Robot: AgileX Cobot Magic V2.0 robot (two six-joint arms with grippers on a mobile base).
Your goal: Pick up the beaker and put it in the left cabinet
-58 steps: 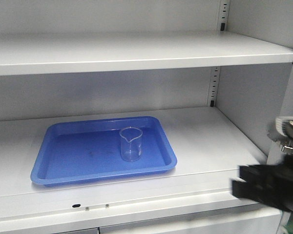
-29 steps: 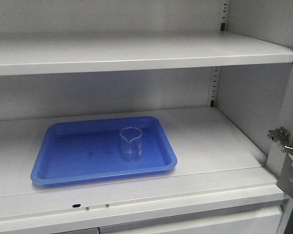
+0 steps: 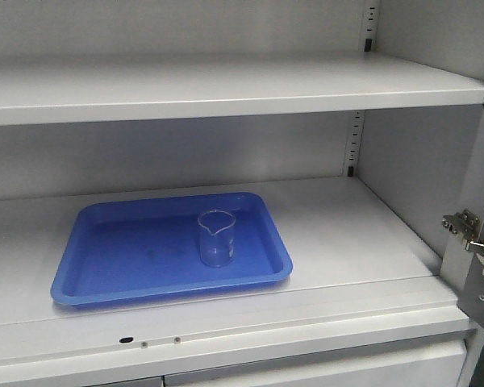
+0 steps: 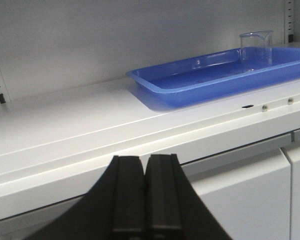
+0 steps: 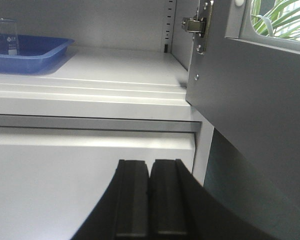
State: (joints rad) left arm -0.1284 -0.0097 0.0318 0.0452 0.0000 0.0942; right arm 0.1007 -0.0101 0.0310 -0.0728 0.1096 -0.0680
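The beaker (image 3: 216, 239) stands upright in the right half of a blue tray (image 3: 105, 274) on the middle shelf of the left cabinet (image 3: 339, 226), so the placing looks done; the step in hand seems to be drawing both arms clear. To do that well, each arm should back straight out toward the near side, low and level, away from the shelf lip and from the open door (image 5: 250, 95) at the right, whose silver hinge (image 3: 468, 230) juts into the opening.

The left gripper (image 4: 145, 192) is clenched, its two black pads pressed together with nothing between them, below and in front of the shelf edge. The right gripper (image 5: 150, 197) is likewise closed and empty, near the door's lower corner.

The beaker is thin clear glass, a straight cylinder with a small pouring lip and faint printed marks, probably light and easily tipped. The tray is smooth, glossy plastic with a raised rolled rim. The shelves are flat, matte, pale grey painted metal, as far as the soft focus shows.
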